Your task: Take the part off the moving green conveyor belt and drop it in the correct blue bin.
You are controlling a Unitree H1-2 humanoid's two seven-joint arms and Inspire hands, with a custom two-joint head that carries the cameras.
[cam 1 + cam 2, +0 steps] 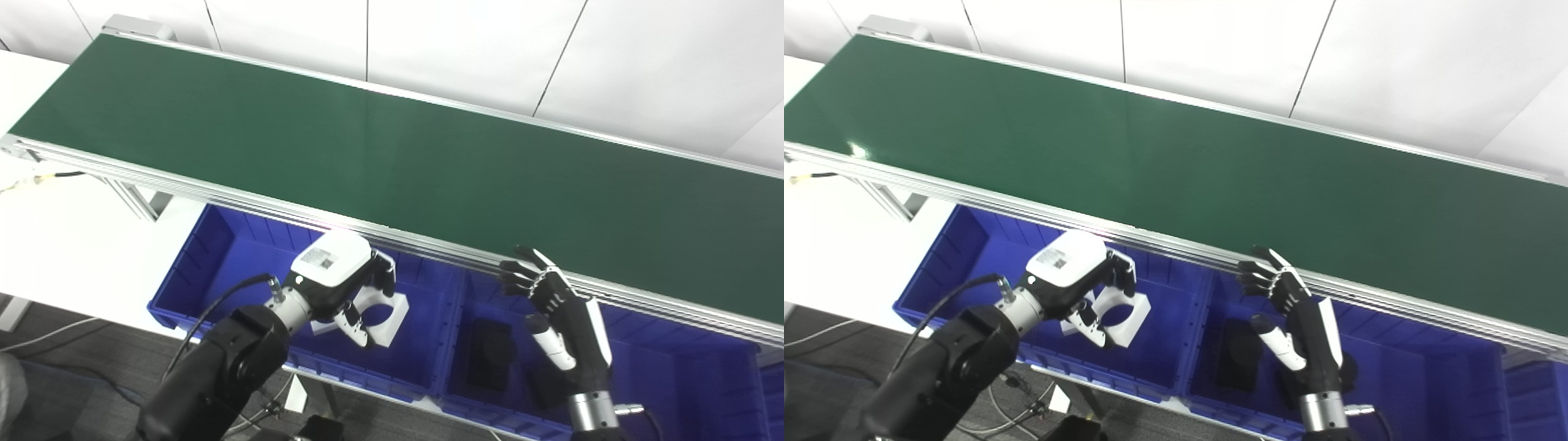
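— Over the left blue bin, what is the left hand doing?
— Its fingers grasp a white part with a round hole.
— And the right hand?
— Released, fingers spread, above the right blue bin holding black parts, beside the green conveyor belt.

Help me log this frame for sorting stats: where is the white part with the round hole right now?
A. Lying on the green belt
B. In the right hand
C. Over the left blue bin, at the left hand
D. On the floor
C: the white part sits at the left hand over the left blue bin; the green belt is bare and the right hand is open.
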